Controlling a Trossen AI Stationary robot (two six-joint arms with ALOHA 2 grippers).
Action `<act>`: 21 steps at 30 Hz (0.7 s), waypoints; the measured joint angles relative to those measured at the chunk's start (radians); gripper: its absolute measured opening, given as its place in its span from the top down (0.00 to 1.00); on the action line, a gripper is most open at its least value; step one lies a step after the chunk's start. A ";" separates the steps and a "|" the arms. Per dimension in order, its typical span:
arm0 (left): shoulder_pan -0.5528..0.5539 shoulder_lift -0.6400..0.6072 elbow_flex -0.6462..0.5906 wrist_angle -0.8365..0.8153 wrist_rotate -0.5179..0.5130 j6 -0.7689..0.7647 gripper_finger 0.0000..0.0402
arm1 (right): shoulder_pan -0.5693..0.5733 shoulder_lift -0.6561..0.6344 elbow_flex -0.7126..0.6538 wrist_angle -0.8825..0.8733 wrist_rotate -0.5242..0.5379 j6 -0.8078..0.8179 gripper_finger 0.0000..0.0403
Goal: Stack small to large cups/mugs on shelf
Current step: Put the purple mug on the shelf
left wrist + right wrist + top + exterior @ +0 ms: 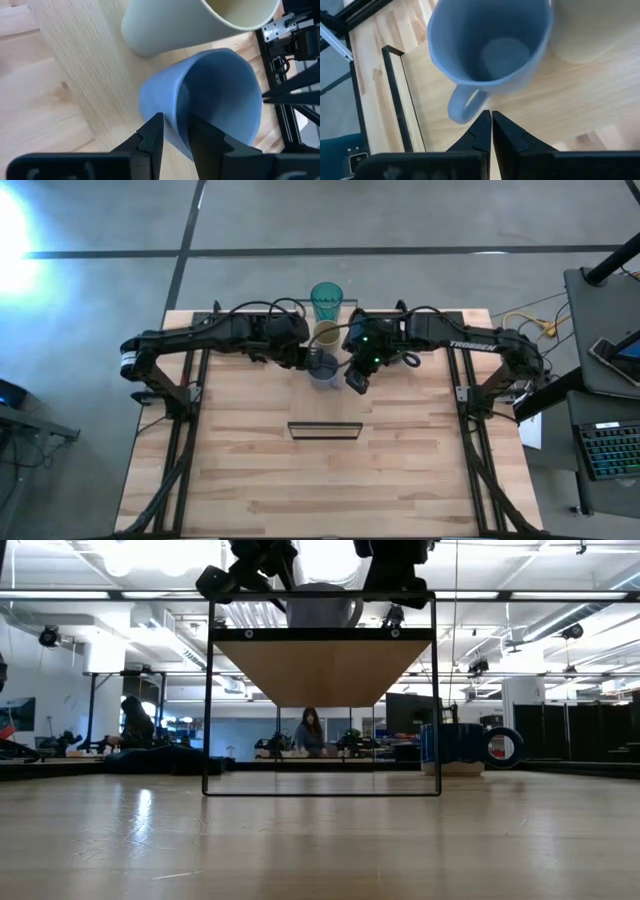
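Observation:
On the light wood shelf [325, 405] a teal tumbler [326, 300], a cream cup [327, 333] and a pale blue-grey mug [324, 368] stand in a row from far to near. My left gripper [308, 362] is part open around the mug's wall [175, 122]. My right gripper [357, 380] is shut, its tips [489, 116] right beside the mug's handle [462, 106]. The dark navy mug [455, 745] shows only in the low view, on the table right of the shelf. My left gripper straddles the mug's wall at the rim [176, 107], on its left side, one finger [205, 142] inside and one finger [151, 136] outside. It comes slanting down from the table's left. The mug's base [320, 610] seems to be on the shelf board. My right gripper's shut tips lie against or just short of the handle's outer curve [476, 116]; I cannot tell whether they touch.
The shelf's dark metal frame [210, 700] stands on the slatted tabletop [330, 490]. The cream cup [180, 25] stands right next to the blue mug. The arms' dark frames [185, 430] run along both table sides. People show in the room behind.

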 joint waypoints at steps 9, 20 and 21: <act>-0.002 -0.032 -0.010 -0.036 0.017 0.067 0.82 | 0.023 -0.009 0.000 -0.011 -0.009 0.043 0.98; -0.001 -0.078 -0.051 -0.050 -0.039 0.169 0.82 | 0.068 -0.016 0.000 -0.002 -0.012 0.148 0.98; -0.002 -0.079 -0.052 -0.054 -0.040 0.190 0.82 | 0.069 -0.016 0.000 0.002 -0.012 0.158 0.98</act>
